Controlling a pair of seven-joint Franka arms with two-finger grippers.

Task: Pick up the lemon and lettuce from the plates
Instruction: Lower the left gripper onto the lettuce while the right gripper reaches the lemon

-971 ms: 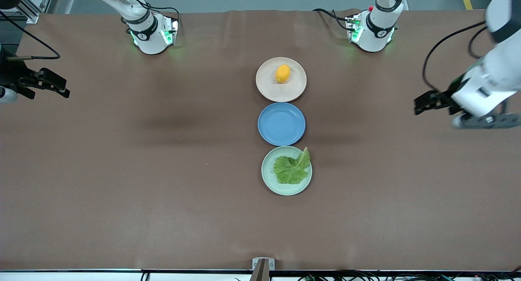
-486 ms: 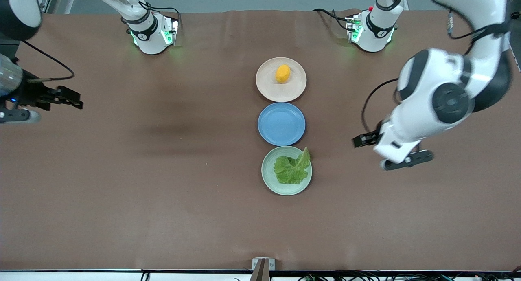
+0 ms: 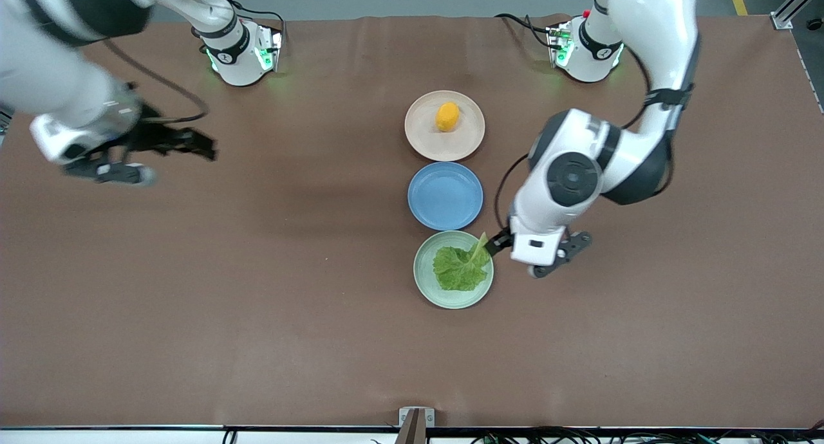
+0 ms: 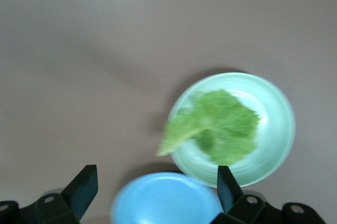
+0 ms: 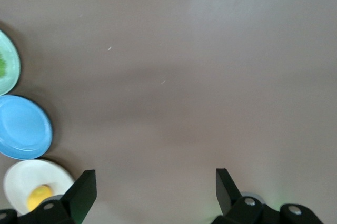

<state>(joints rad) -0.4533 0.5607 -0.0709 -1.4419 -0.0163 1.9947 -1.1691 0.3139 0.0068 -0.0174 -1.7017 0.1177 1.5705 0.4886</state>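
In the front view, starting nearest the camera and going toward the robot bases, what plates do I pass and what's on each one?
Mint green plate with the lettuce on it → blue plate, nothing on it → beige-pink plate with the lemon on it.

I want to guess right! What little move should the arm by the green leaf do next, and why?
Probably ease the left gripper over the lettuce and lower it. Its fingers are open and nothing is between them, and the leaf still lies on the mint green plate, stem end poking over the rim. The right gripper, also open, is over bare table, well short of the lemon.
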